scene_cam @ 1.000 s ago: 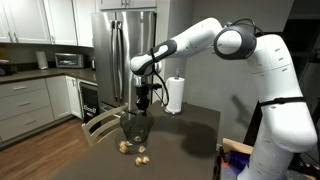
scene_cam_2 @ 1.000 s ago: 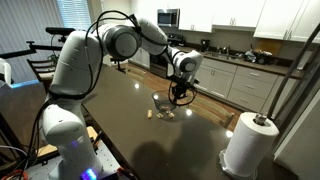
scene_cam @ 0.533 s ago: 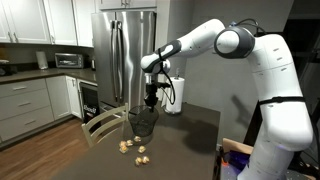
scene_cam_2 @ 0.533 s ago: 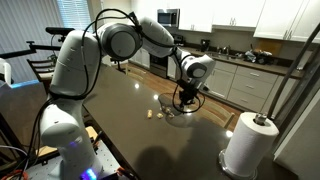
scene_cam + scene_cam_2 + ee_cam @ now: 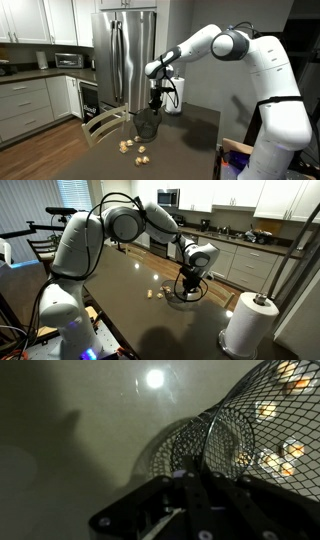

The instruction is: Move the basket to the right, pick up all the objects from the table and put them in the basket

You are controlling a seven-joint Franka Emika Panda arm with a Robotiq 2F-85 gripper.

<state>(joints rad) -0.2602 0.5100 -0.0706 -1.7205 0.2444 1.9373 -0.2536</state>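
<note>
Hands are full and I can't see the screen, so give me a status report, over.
Status: gripper shut on basket rim; tan pieces on table beside it; paper towel roll stands apart from basket.

The basket (image 5: 148,124) is over the middle of the surface (image 5: 195,140) — the objects (image 5: 133,148) lie near it, towards the chair's (image 5: 100,126) edge; a paper towel roll (image 5: 248,323) stands well apart.

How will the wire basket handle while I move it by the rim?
Probably light: the basket is thin, see-through mesh. Held by the gripper at one edge of the rim only, it may tilt or swing. Its flat bottom should stand steady but could skid once released on the smooth, reflective table.
</note>
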